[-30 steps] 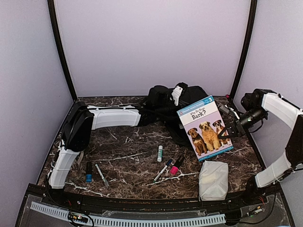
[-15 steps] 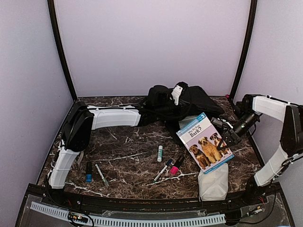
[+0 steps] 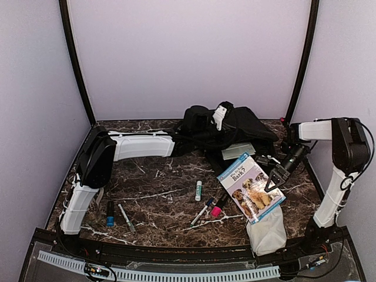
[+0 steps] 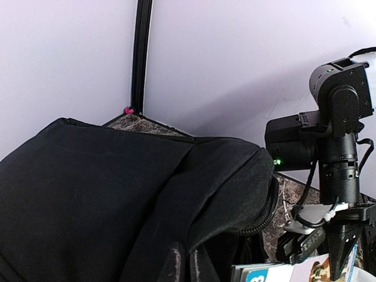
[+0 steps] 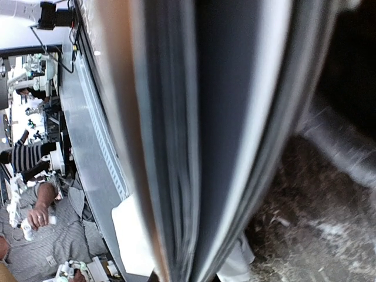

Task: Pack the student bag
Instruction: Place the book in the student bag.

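the dark marble table point(image 3: 153, 176) carries everything. the student bag point(image 3: 247, 126) sits slumped against the far edge, right of centre, a fold of its black fabric raised. the left gripper point(image 3: 221, 114) is on top of that fold. its fingertips show at the bottom centre of its own camera's view, against the bag's cloth point(image 4: 88, 194), and the jaws are together and, as i read it, pinching the fabric to keep the mouth open.

the book point(image 3: 249, 188), with dogs on its cover, hangs tilted just in front of the bag, toward the right edge. the right gripper point(image 3: 274, 181) is clamped on its right-hand edge, and the wrist view shows only its page edges point(image 5: 194, 141) up close. its lower corner overlaps the white pouch point(image 3: 267, 230), which lies by the near edge at the right.

a pale flat pad point(image 3: 238, 151) lies at the bag's mouth; whether it is partly inside i cannot tell.

near the middle lie a small white stick point(image 3: 198, 190), a white pen point(image 3: 201, 212) and a pink-capped dark pen point(image 3: 224, 200). by the left arm's base are a blue-capped marker point(image 3: 110, 215) and a green marker point(image 3: 126, 217).

my judgement: packing is at an early stage. the book is not in yet, and the pouch and all five small items remain outside.
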You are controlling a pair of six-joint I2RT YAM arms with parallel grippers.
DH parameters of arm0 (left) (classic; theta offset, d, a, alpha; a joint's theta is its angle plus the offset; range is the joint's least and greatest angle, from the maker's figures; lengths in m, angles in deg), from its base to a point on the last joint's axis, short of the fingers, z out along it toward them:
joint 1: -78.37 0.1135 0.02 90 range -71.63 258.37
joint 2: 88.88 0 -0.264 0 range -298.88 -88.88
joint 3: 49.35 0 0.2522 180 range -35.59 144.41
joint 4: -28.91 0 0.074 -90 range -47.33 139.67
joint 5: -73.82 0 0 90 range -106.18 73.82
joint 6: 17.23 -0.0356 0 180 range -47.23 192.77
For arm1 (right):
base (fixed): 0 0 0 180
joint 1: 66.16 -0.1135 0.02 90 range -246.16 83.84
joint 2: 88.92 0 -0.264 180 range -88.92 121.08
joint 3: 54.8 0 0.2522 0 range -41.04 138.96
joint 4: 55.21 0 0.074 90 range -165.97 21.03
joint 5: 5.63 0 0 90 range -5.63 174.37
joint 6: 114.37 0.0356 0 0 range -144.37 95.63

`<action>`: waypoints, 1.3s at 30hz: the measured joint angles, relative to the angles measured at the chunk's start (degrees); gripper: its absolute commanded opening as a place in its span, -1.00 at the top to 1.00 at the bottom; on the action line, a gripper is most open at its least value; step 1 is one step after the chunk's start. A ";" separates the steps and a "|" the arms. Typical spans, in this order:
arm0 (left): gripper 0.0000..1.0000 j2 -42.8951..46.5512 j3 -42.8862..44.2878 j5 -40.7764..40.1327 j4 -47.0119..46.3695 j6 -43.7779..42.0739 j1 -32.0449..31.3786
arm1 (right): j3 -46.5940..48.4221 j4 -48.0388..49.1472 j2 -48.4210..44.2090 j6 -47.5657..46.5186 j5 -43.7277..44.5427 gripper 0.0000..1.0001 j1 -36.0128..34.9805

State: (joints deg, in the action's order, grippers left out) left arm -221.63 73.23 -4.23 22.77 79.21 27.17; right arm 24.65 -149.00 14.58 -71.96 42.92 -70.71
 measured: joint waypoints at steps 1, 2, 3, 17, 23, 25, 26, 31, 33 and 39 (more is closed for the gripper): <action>1.00 0.00 0.00 0.02 0.00 0.00 0.00 | 0.63 0.09 0.68 0.42 -0.09 1.00 0.00; 1.00 0.00 0.00 0.04 0.00 0.00 0.00 | 1.53 0.22 1.38 1.25 -0.22 1.00 0.00; 1.00 0.00 0.00 0.07 0.00 0.00 0.00 | 2.43 0.37 1.90 1.95 -0.39 1.00 0.00; 1.00 0.02 0.57 0.07 0.35 -0.68 -0.04 | 13.18 0.20 13.22 5.70 -11.78 1.00 1.53; 1.00 0.02 0.96 -0.07 0.35 -1.60 -0.35 | 13.46 0.04 15.80 6.75 -17.44 1.00 4.07; 1.00 0.02 0.96 -0.17 0.37 -1.84 -0.50 | 13.29 0.13 16.65 7.34 -18.53 1.00 4.57; 1.00 0.02 0.96 -0.24 0.42 -2.03 -0.59 | 13.03 0.39 16.85 7.87 -18.99 1.00 4.81; 1.00 0.02 1.09 -0.72 1.29 -3.04 -1.09 | 12.61 3.15 16.87 12.46 -20.83 1.00 5.73; 1.00 0.02 1.51 -1.01 1.92 -3.43 -1.33 | 12.61 5.01 16.87 15.08 -21.53 1.00 6.38; 1.00 0.13 2.67 -2.40 3.98 -4.98 -2.01 | 13.49 10.86 17.29 22.69 -22.27 1.00 7.69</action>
State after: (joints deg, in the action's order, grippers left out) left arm -221.50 75.89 -6.64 26.74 74.23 25.16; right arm 38.14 -138.13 31.87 -49.28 20.65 -63.02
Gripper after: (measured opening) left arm 0.025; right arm 0.027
